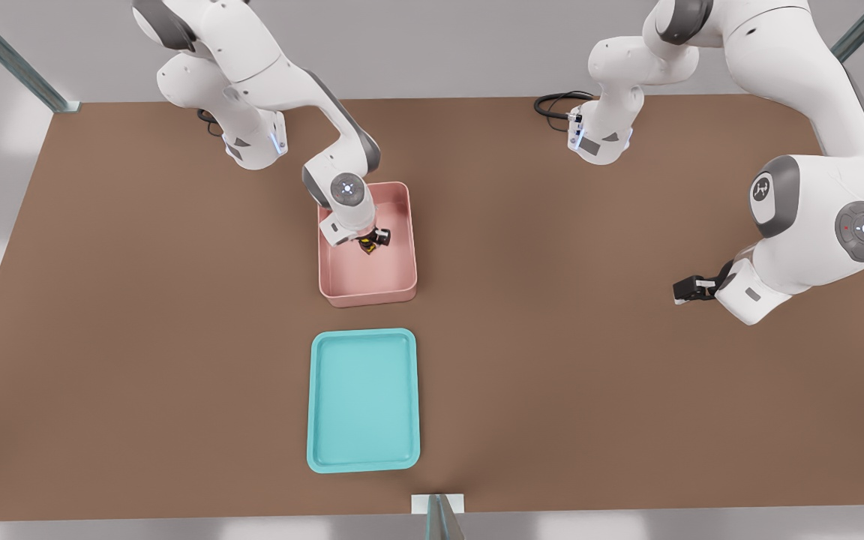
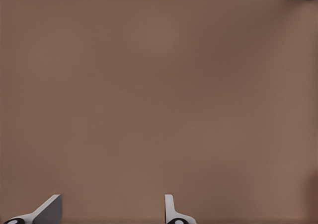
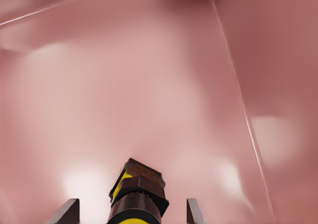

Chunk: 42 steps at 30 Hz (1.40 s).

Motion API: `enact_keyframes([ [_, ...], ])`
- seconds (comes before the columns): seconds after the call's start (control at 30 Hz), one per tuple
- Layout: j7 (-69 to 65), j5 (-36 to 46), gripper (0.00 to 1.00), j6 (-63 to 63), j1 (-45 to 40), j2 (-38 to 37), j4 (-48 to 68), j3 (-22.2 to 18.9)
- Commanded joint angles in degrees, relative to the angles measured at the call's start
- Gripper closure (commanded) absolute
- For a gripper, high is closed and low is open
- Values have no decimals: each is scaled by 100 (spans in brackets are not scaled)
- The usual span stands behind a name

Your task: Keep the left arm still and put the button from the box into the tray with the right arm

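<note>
While my right arm (image 1: 327,120) reaches down into the pink box (image 1: 402,225), my pincer (image 3: 133,215) stands open, its fingertips (image 3: 67,211) on either side of the button (image 3: 136,196) without touching it. The button sits on the box floor. The turquoise tray (image 1: 363,400) lies on the brown table (image 1: 552,337), near the box.

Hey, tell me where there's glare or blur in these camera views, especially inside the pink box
Right wrist view: soft white glare patches on the box floor and wall; the button between the gripper fingers, which stand apart from it, is sharper than the hazy pink behind. Front view: even light, faint shadow under the arm over the box. Left wrist view: plain brown table, no glare.
</note>
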Motion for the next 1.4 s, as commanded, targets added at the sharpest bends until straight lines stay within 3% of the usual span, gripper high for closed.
enact_keyframes([
  [0.0,347,7,27,73,0,-3,2,0],
  [0.07,390,7,37,73,0,-3,2,0],
  [0.53,443,51,52,-32,-9,-73,19,-9],
  [0.93,417,33,52,-867,-79,-653,634,-70],
  [1.03,399,-2,52,-1131,-123,-724,1003,-281],
  [1.2,338,-37,52,-1517,-755,-645,1751,-281],
  [1.37,136,-195,52,-1755,-1336,6,2753,-290],
])
